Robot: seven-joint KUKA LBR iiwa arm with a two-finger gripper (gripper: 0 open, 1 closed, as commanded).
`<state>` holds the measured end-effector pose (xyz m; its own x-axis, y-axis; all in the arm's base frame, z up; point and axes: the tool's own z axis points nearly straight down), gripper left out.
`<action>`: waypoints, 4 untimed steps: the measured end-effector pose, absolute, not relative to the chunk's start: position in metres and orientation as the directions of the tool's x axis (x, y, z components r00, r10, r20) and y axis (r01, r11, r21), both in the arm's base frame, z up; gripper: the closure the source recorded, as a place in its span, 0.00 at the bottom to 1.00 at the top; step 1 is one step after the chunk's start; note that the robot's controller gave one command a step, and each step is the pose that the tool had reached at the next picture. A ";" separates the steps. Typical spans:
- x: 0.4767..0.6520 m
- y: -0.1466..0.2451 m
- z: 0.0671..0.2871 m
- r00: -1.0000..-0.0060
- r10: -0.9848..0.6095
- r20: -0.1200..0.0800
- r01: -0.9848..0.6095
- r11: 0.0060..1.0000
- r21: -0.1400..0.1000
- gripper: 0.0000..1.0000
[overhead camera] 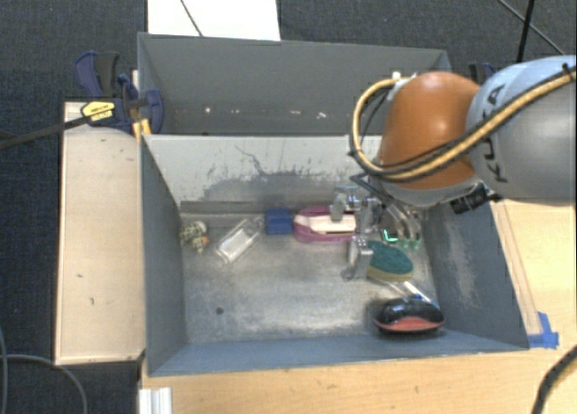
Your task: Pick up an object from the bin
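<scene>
Teal pad [391, 263] lies against the gripper [359, 243] at the right of the bin [164, 250]

Teal pad: rounded and soft-looking, with a paler yellowish layer along its lower edge. It lies on the scuffed grey metal floor, toward the right wall. The gripper's bare metal parts stand just left of it, apparently touching its edge. The orange wrist cover [428, 133] and looped cable [359, 124] hide what is above. Left of the gripper lies a glossy pink-and-white oblong thing [314, 224], its right end lost behind the metal. Whether the gripper is open or closed cannot be told, and no thing shows in its grasp. Nearer the front rests a smooth black-and-red rounded thing [407, 317]. Farther left lie a blue block [278, 221], a clear plastic container [236, 242] and a small mottled lump [192, 235]
</scene>
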<state>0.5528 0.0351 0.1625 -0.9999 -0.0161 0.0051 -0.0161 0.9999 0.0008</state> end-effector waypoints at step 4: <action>0.552 -0.025 0.198 -0.938 -0.345 -0.011 -0.345 0.939 -0.003 1.00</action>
<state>0.5524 -0.0245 0.1979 -0.9385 -0.3452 -0.0106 -0.3452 0.9385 -0.0029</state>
